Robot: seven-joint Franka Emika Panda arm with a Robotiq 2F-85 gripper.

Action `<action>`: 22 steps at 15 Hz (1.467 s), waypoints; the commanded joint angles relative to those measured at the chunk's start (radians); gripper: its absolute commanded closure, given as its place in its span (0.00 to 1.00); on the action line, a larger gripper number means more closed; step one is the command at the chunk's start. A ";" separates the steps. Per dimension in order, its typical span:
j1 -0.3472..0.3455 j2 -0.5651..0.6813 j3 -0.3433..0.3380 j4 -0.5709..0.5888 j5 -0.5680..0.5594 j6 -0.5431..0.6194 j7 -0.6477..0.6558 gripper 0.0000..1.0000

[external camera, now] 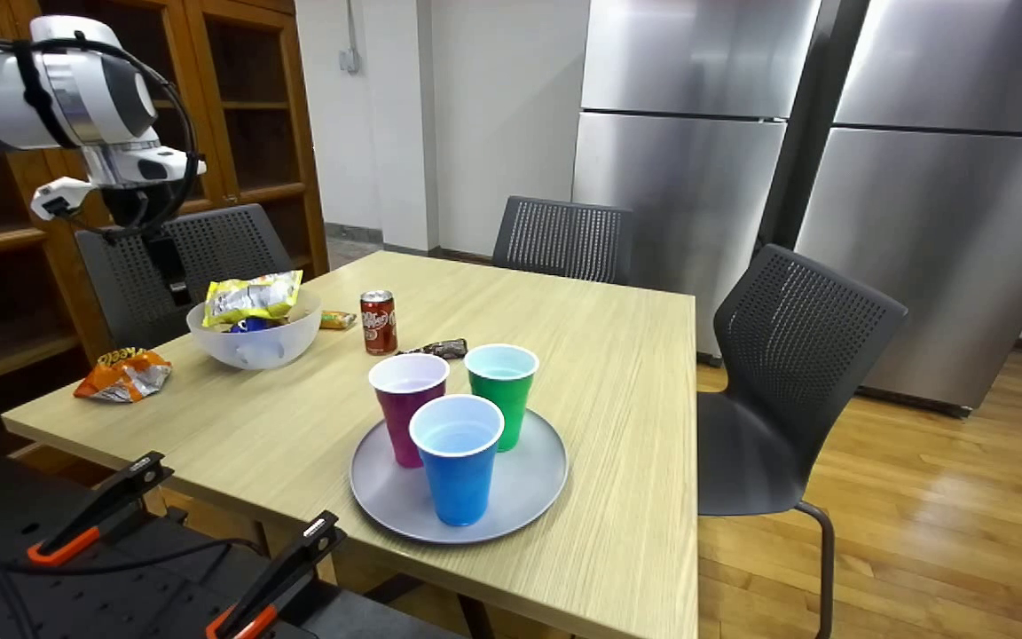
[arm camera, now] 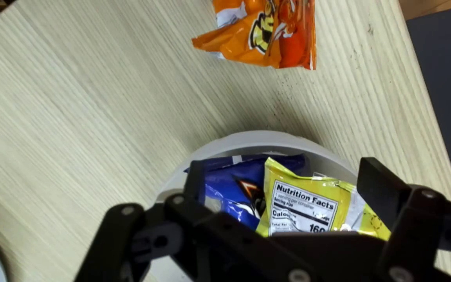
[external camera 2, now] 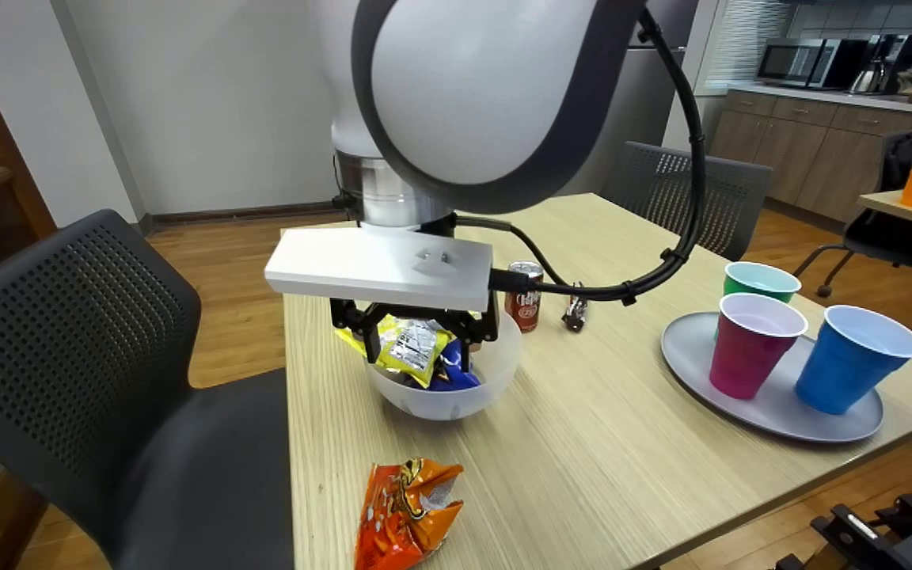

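My gripper (arm camera: 282, 176) is open, its two black fingers wide apart over a translucent white bowl (arm camera: 264, 139). A yellow snack bag (arm camera: 307, 203) with a nutrition label lies between and below the fingers. A dark blue snack bag (arm camera: 229, 188) lies beside it in the bowl, nearer one finger. In an exterior view the gripper (external camera 2: 419, 360) is just above the bowl (external camera 2: 440, 404), with the yellow bag (external camera 2: 412, 348) and blue bag (external camera 2: 452, 376) under it. In an exterior view the gripper (external camera: 178, 288) is at the bowl's side. Whether a finger touches a bag I cannot tell.
An orange Cheetos bag (external camera 2: 408, 514) lies near the bowl. A Dr Pepper can (external camera: 378, 321), a dark wrapper (external camera: 442, 349) and a yellow-orange packet (external camera: 337, 319) are beyond it. A grey plate (external camera: 533, 493) bears purple, green and blue cups. Chairs stand around the table.
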 commanded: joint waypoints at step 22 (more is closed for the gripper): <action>-0.006 0.035 0.135 -0.083 0.146 0.059 -0.586 0.00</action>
